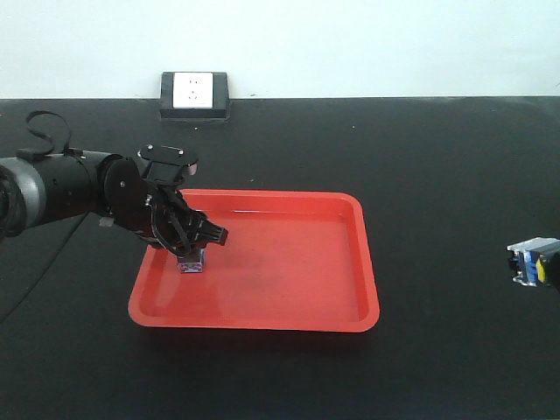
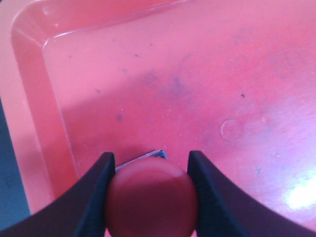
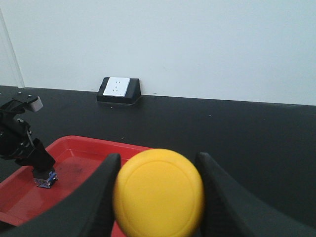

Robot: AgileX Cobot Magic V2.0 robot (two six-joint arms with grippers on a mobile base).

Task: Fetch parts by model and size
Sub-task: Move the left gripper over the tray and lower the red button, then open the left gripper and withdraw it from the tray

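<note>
In the left wrist view, my left gripper [image 2: 150, 162] is shut on the red mushroom cap of a push-button switch [image 2: 152, 200], with a corner of its grey base peeking out beyond the cap. From the front, that gripper [image 1: 197, 247] hangs over the left part of the red tray [image 1: 262, 320], and the switch's base [image 1: 191, 263] sits at the tray floor. My right gripper [image 3: 158, 158] is shut on the yellow-capped switch [image 3: 159, 195], held above the black table to the right of the tray. At the front view's right edge this switch [image 1: 528, 261] shows its grey-blue base.
A black box with a white wall socket [image 1: 194, 94] stands at the table's back edge against the white wall. The tray's left wall [image 2: 29, 98] rises close beside my left fingers. Black tabletop [image 1: 437, 175] surrounds the tray.
</note>
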